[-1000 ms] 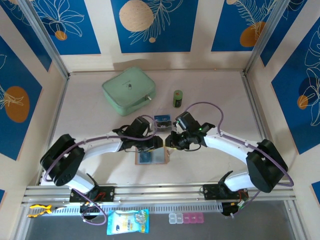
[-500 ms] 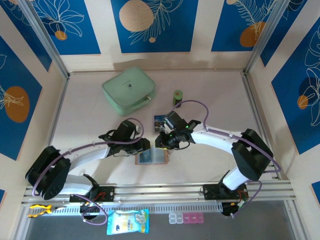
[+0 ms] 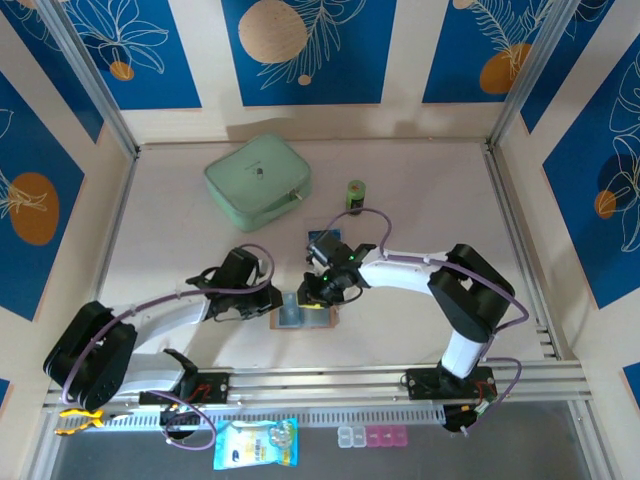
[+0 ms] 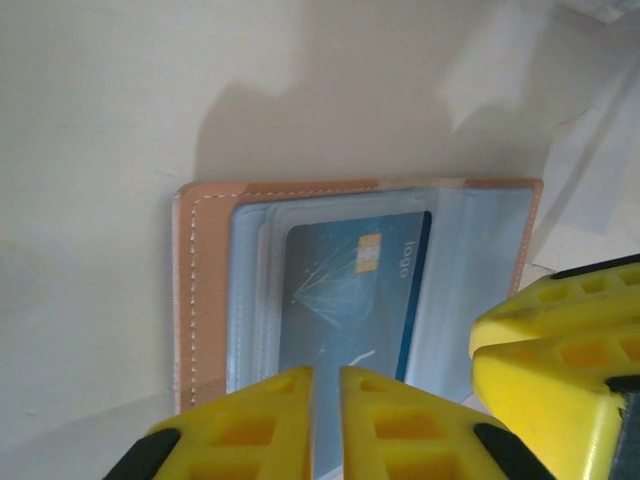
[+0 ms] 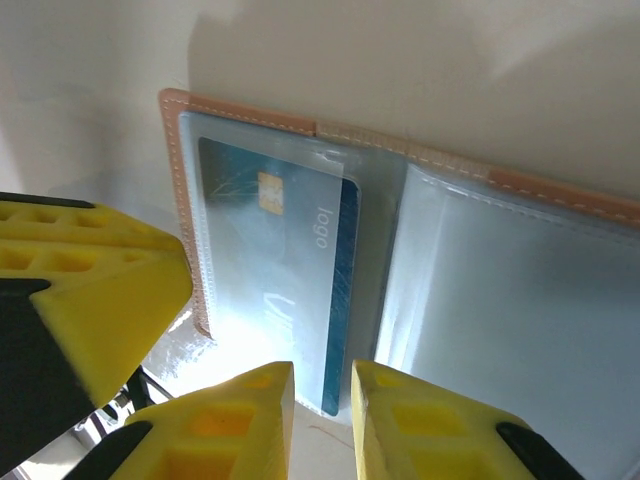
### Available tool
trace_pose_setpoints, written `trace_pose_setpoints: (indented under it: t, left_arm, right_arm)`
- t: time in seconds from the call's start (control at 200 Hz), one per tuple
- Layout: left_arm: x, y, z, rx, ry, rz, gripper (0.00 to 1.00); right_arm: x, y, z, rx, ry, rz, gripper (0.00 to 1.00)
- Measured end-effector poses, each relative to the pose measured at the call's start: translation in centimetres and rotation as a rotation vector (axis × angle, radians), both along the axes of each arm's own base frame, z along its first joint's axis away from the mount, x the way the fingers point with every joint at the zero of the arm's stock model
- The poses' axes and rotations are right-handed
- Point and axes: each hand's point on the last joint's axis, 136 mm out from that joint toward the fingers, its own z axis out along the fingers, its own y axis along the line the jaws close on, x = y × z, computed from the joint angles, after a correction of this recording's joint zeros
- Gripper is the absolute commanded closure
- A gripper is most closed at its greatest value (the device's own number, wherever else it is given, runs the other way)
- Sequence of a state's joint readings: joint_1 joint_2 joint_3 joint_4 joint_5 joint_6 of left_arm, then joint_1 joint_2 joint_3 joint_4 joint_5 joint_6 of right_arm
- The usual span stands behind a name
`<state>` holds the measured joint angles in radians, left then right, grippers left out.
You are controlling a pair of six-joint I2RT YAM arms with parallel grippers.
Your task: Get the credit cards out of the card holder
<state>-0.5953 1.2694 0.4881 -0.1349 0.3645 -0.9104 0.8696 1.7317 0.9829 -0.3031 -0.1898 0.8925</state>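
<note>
Card holder (image 4: 205,290) lies open and flat on the table (image 3: 420,200), near the front rail (image 3: 320,382), with my two grippers meeting over it.

Edges: the tan stitched border is exposed on the far and outer sides. A blue credit card (image 5: 280,260) sits in the clear pocket, and its end reaches towards the holder's near edge.

My right gripper (image 5: 320,425) has its fingers part open over that card end. My left gripper (image 4: 325,425) shows its fingers almost together with a thin slit between, at the holder's near edge; I cannot tell whether they pinch anything. The right gripper's finger stands just beside them.

Room: a small blue item lies just beyond the holder. A mint-green case (image 3: 257,182) and a small green can (image 3: 355,195) stand well apart at the far side. The surface is pale and smooth. The walls (image 3: 310,50) carry blue panels.
</note>
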Motion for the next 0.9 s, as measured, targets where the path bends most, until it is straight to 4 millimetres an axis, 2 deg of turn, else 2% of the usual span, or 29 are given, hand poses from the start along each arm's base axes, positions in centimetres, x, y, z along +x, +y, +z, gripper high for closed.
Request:
trace_pose_setpoints:
  t: [0.31,0.9]
  left_arm:
    - [-0.5,0.4,-0.8,0.006,0.019,0.001,0.90]
    - [-0.7,0.3,-1.3,0.005,0.036,-0.006,0.90]
  right_arm:
    - [-0.1,-0.1,-1.0,-0.023,0.014,-0.003,0.77]
    - [0.3,0.5,-0.6,0.011,0.001,-0.003,0.77]
